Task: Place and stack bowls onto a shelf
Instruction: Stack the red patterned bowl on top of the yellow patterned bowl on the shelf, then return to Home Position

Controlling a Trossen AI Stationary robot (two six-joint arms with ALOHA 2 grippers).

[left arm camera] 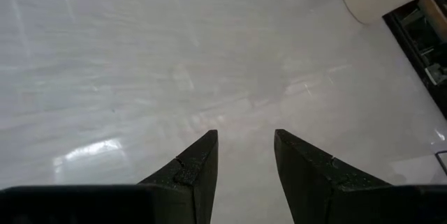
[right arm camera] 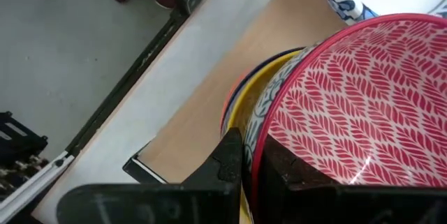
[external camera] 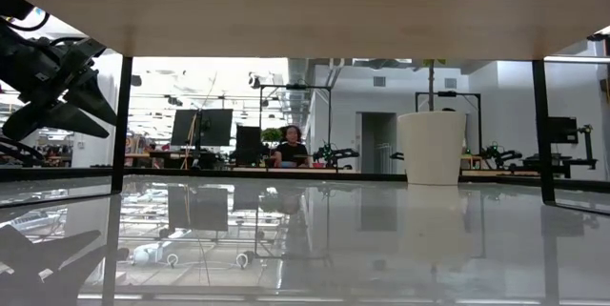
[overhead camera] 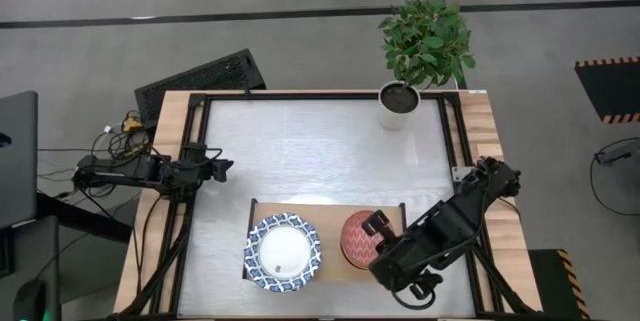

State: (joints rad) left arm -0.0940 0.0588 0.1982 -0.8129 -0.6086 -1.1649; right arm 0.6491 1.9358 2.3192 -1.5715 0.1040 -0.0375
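Bowls are going onto the low light-wood shelf (overhead camera: 330, 266) with black end frames, which sits at the near edge of the big white table (overhead camera: 320, 151). On the shelf's left side rests a large blue-and-white patterned bowl (overhead camera: 283, 252) with a white inside; to its right a small stack is building, topped by a pink-red leaf-patterned ceramic bowl (right arm camera: 363, 105) over yellow and blue-rimmed ones. From where I stand, this looks like the stacking step: the right gripper (right arm camera: 253, 158) has its jaws clamped on the pink-red bowl's rim, one finger inside and one outside. Next it should settle the bowl squarely, let go and lift straight off without dragging the stack. The left gripper (left arm camera: 244, 158) waits over bare table at the left, jaws apart.
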